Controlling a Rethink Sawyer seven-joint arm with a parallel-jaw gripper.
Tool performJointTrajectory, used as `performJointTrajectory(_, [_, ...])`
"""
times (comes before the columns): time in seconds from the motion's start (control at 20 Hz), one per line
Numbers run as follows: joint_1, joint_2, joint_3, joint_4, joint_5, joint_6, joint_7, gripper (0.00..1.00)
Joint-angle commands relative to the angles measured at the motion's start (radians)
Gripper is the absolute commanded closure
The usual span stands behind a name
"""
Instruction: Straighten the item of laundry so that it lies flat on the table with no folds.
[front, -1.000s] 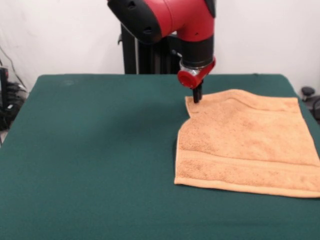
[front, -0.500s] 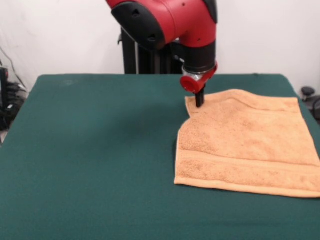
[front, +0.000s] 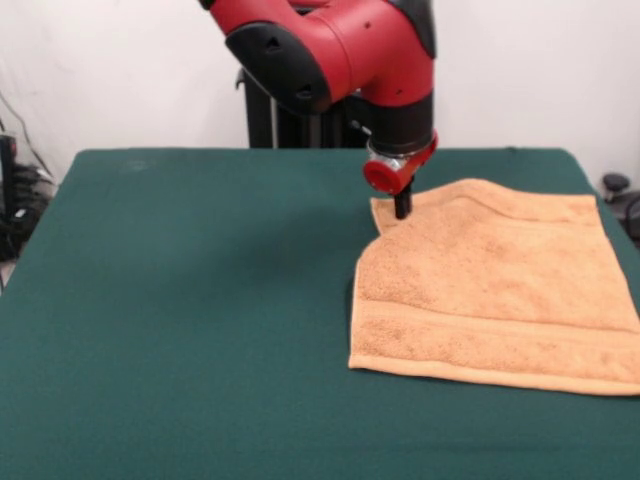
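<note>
Orange-tan terry hand towel (front: 490, 290), roughly rectangular with a woven band running near its lower edge, lies on the large dark green felt-covered table (front: 190, 300), filling the table's right half from about two o'clock round to four o'clock of the table's centre. Most of the cloth lies flat, but its upper left corner, toward eleven o'clock of the towel's own middle, is turned in: the left edge cuts diagonally inward there and a small raised flap stands at the top. A folded ridge also runs along the top edge toward one o'clock. The red and black robot arm (front: 340, 50) comes down from twelve o'clock, ending in a red collar and a narrow black gripper (front: 402, 208). The gripper's tip meets the towel right at that turned-in corner flap, at the cloth's eleven o'clock. Seen from this side the fingers appear as one dark stub, so whether they are parted or pinching the cloth cannot be told.
</note>
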Motion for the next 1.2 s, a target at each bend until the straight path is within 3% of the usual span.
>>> performJointTrajectory(0.05, [0.064, 0.074, -0.103, -0.188, -0.075, 0.108, -0.095, 1.00])
performJointTrajectory(0.6, [0.176, 0.083, -0.219, -0.284, -0.035, 0.325, -0.057, 1.00])
performJointTrajectory(1.2, [0.241, 0.080, -0.285, -0.289, 0.011, 0.382, -0.004, 1.00])
